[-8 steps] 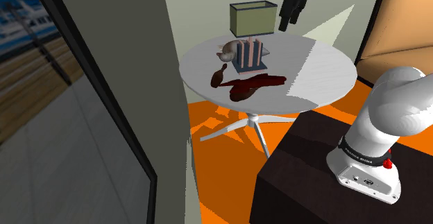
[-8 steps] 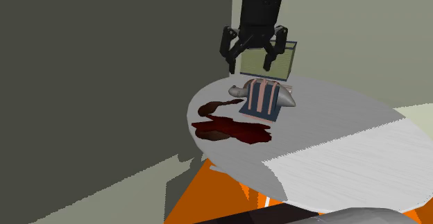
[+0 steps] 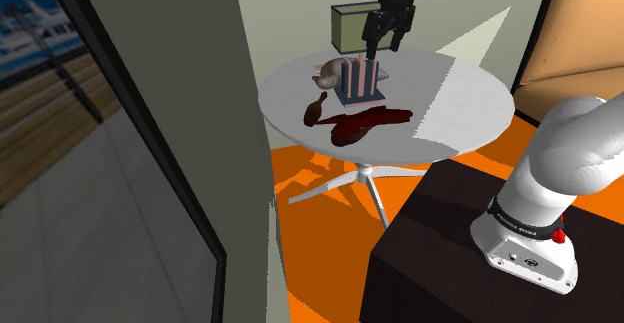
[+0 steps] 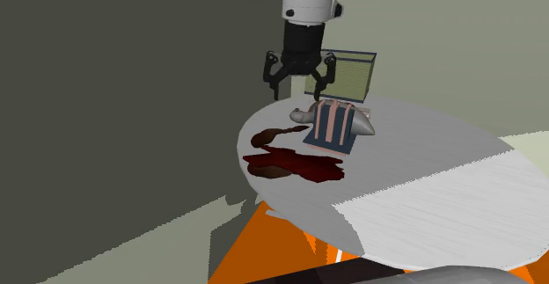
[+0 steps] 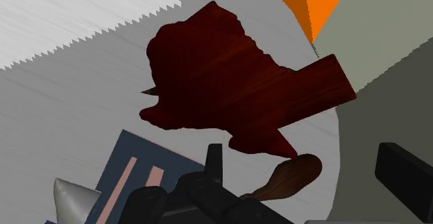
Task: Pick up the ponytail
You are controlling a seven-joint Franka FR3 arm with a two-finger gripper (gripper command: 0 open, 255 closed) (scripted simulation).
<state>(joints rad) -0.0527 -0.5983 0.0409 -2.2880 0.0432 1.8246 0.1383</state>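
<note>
Ponytail (image 5: 236,91) lies untouched, the pincer (image 4: 297,85) wide open and empty.

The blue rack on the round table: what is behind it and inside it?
Behind the blue rack stands an olive-green box. A grey pointed object sticks out on both sides; its middle is covered by the rack.

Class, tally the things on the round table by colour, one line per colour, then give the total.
Dark red flat piece: 1
Brown club-shaped piece: 1
Olive-green box: 1
Blue rack with pink slats: 1
Grey pointed thing: 1
Total: 5
</note>
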